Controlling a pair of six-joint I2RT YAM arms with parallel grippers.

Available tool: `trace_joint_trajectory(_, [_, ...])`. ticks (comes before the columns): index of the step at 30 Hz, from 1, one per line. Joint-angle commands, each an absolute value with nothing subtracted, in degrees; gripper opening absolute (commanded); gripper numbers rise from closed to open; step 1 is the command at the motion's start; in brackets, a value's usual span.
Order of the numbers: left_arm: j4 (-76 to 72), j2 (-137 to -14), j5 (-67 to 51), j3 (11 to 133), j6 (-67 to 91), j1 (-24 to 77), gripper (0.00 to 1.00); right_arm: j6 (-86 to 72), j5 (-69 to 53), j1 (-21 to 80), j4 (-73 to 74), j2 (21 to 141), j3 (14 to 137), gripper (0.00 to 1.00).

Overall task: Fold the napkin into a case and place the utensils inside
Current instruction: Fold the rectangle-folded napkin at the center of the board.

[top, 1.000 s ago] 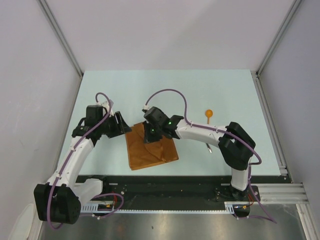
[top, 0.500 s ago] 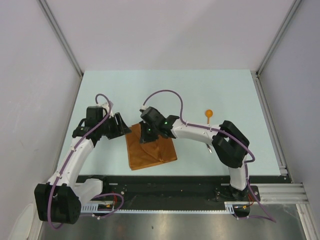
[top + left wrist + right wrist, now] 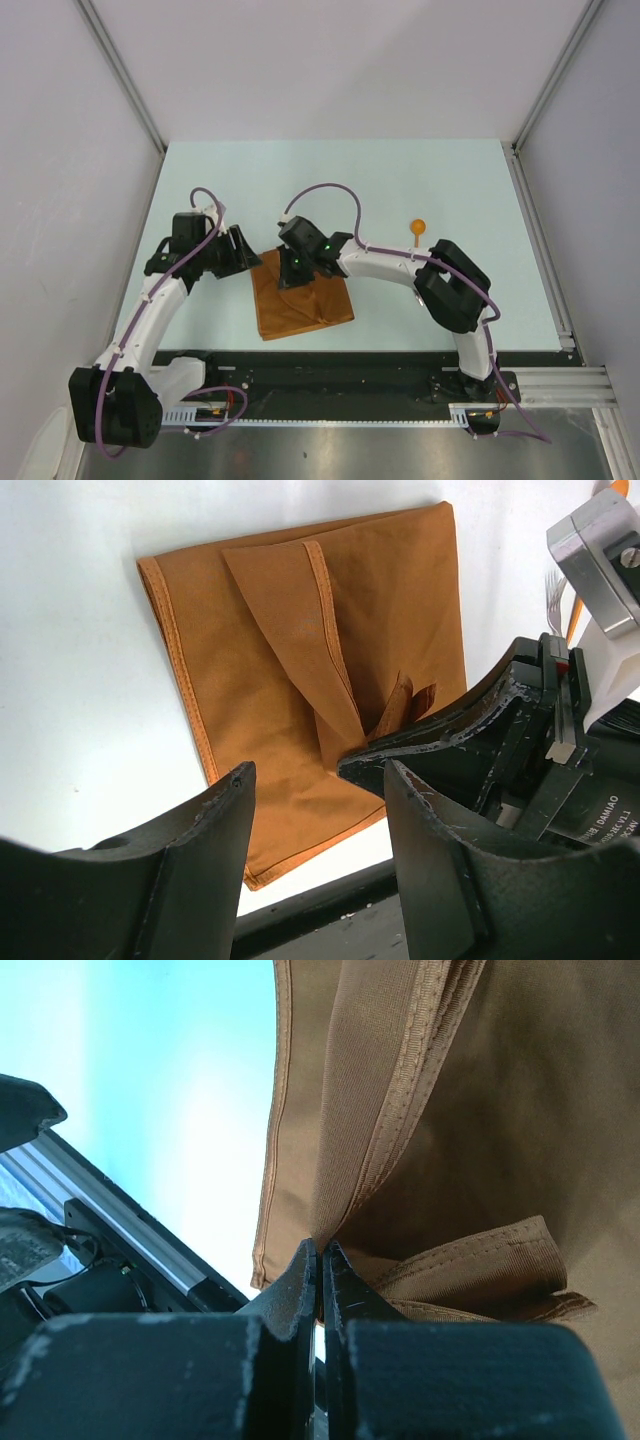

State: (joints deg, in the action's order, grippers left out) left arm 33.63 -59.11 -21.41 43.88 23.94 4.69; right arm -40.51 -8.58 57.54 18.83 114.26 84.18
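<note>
The rust-orange napkin [image 3: 305, 303] lies partly folded on the table near the front edge, a long flap drawn across it [image 3: 290, 640]. My right gripper [image 3: 291, 276] is over its upper middle, shut on a bunched fold of the cloth [image 3: 322, 1250]; it also shows in the left wrist view [image 3: 362, 757]. My left gripper [image 3: 247, 254] is open and empty [image 3: 318, 775], just off the napkin's left side. The spoon's orange bowl [image 3: 418, 226] lies to the right. Fork tines [image 3: 554, 584] show only in the left wrist view; my right arm hides the fork from above.
The black rail [image 3: 330, 370] runs along the table's front edge just below the napkin. My right arm's forearm [image 3: 385, 268] stretches across the table's middle, its elbow [image 3: 455, 285] over the area below the spoon. Grey walls enclose the table.
My right gripper has moved a little left and down with the cloth fold in it, and its elbow has swung left. My left arm has not moved.
</note>
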Motion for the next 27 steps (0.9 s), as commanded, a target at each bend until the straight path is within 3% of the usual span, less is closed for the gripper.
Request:
trace_joint_trajectory(1, [33.0,-57.6,-21.1,44.0,24.4,4.2,0.59,-41.1,-9.4,57.7,17.2,115.2,87.6,0.0])
trace_joint_trajectory(25, [33.1,-57.6,-21.0,44.0,24.3,4.2,0.59,-40.5,-11.9,57.7,16.2,116.9,86.8,0.01])
trace_joint_trajectory(26, [33.3,-57.6,-20.7,44.2,24.4,4.2,0.59,-40.3,-13.2,57.7,15.6,117.2,86.9,0.05])
trace_joint_trajectory(27, [33.5,-57.4,-19.6,44.3,24.7,4.2,0.6,-40.3,-17.3,57.6,14.5,117.3,87.4,0.16])
